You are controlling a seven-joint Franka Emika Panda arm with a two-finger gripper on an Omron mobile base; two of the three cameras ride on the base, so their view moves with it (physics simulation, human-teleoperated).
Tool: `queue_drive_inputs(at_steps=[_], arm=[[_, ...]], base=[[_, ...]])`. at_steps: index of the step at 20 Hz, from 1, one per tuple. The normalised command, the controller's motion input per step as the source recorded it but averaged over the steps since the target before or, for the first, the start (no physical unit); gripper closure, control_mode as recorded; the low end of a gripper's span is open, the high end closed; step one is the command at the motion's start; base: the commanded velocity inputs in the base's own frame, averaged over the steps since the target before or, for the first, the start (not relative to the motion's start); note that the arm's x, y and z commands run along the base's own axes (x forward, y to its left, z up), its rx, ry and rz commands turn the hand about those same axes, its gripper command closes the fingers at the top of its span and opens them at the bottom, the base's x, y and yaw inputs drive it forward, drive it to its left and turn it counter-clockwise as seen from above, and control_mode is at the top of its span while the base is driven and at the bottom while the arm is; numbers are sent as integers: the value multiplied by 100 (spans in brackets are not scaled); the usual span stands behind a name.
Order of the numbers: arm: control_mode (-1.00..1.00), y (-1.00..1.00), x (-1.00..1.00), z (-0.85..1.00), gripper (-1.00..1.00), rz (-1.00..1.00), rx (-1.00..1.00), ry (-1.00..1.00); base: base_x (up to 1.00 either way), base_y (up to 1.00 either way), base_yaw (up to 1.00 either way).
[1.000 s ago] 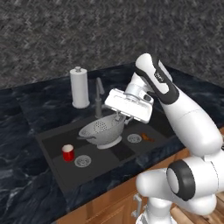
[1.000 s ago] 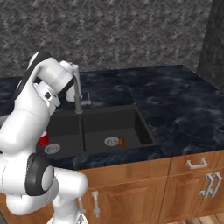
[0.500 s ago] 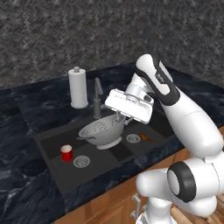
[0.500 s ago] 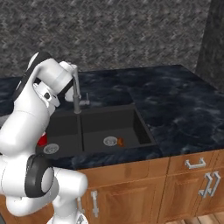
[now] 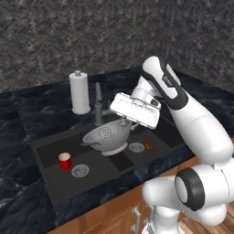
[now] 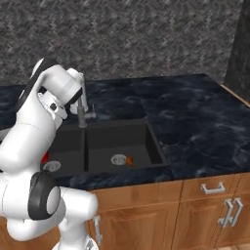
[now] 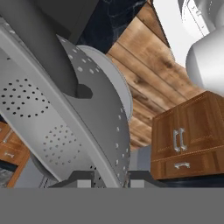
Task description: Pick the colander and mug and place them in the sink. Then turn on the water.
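Moved: little change seen; colander (image 5: 106, 137) still held at the same height, base moved slightly.
Tool (image 5: 128, 122): clamped on colander rim, rim seen between the tips in hand view.
Colander: tilted, over the divider between basins.
Mug (image 5: 65, 161): upright in left basin, beside drain (image 5: 79, 170).
Faucet (image 5: 98, 104): behind sink; paper towel roll (image 5: 79, 93) on surface (image 5: 18, 137).

No readable text.
No words, labels, brand marks, numbers or signs can be read on anything.
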Motion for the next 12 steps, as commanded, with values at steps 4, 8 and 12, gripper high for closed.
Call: queue_drive_inputs(at_steps=[4, 8, 12], arm=[[100, 0, 0, 0, 100, 0, 0, 0], [100, 0, 0, 0, 100, 0, 0, 0], [100, 0, 0, 0, 100, 0, 0, 0]], base=[[99, -18, -3], [97, -8, -6], [99, -1, -4]])
